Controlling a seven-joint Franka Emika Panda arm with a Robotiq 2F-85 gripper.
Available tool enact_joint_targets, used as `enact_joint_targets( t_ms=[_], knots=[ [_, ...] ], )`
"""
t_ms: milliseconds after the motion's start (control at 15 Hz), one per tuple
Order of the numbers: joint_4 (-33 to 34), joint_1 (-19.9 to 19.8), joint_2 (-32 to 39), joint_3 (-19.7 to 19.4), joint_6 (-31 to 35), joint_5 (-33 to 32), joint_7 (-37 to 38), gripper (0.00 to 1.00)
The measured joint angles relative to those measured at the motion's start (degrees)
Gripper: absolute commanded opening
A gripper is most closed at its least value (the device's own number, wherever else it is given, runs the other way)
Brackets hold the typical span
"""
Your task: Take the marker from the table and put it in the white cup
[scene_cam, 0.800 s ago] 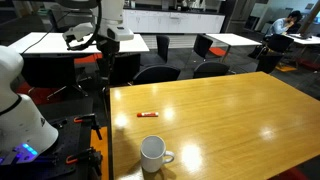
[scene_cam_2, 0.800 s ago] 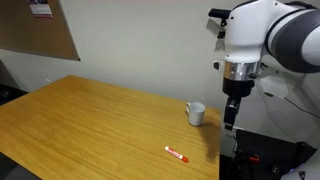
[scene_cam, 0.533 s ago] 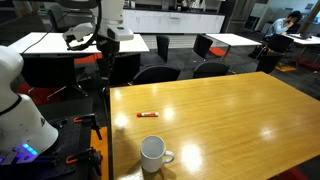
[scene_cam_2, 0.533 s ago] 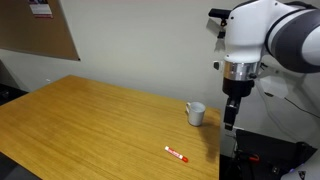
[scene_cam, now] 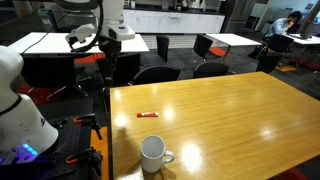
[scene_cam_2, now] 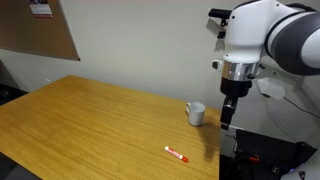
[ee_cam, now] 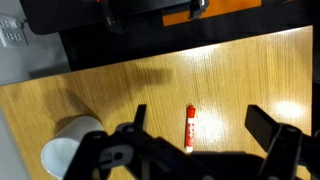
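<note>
One marker (ee_cam: 188, 127) lies on the table (ee_cam: 250, 70) below the parted jaws

Black chairs (scene_cam: 155, 74), white tables (scene_cam: 228, 40), wall corkboard (scene_cam_2: 35, 35), seated person (scene_cam: 288, 22)

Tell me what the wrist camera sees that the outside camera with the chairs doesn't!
Only the wrist view shows the tool close up, its dark fingers spread wide open over the table. Only the exterior view shows black chairs, white tables further back, and the robot's white arm. Both show the red marker lying flat on the wooden table, apart from the white cup.
</note>
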Motion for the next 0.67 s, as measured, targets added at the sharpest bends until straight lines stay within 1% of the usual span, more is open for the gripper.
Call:
enact_joint_targets(
  t_ms=[400, 667],
  knots=[
    [-2.6, 0.2, 3.4, 0.6, 9.8, 3.6, 0.2, 1.0],
    [-4.8, 0.3, 7.2, 1.4, 18.4, 3.9, 0.6, 1.0]
  ],
)
